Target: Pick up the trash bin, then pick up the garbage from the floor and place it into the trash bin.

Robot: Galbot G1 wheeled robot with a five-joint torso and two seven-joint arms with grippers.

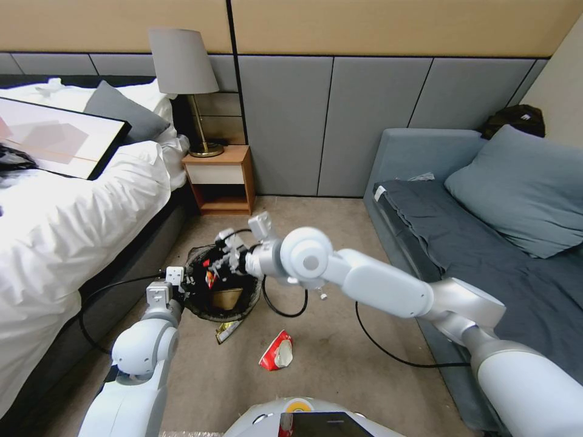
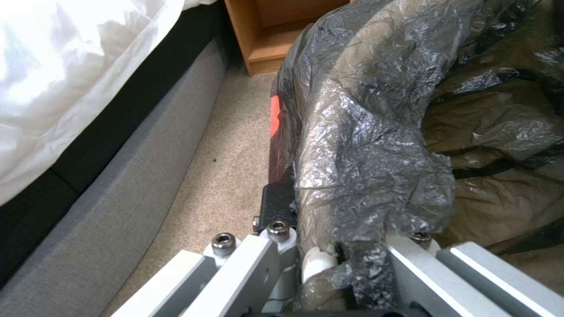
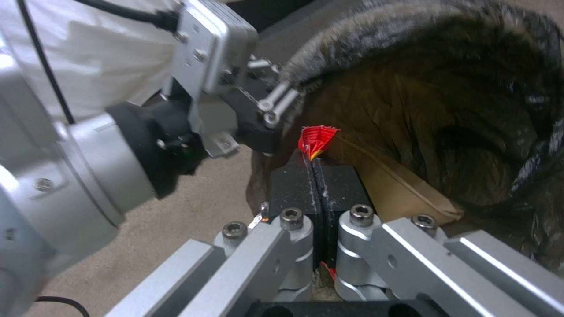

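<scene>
Beside the bed, left gripper clamped on the rim of the bag-lined trash bin; right gripper above it, fingers pinched together on a red wrapper, light, crinkly, probably slippery, best held at its edge.

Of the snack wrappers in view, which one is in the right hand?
The small red wrapper, pinched in the right hand over the trash bin. The red-and-white wrapper and gold wrapper lie on the carpet.
</scene>
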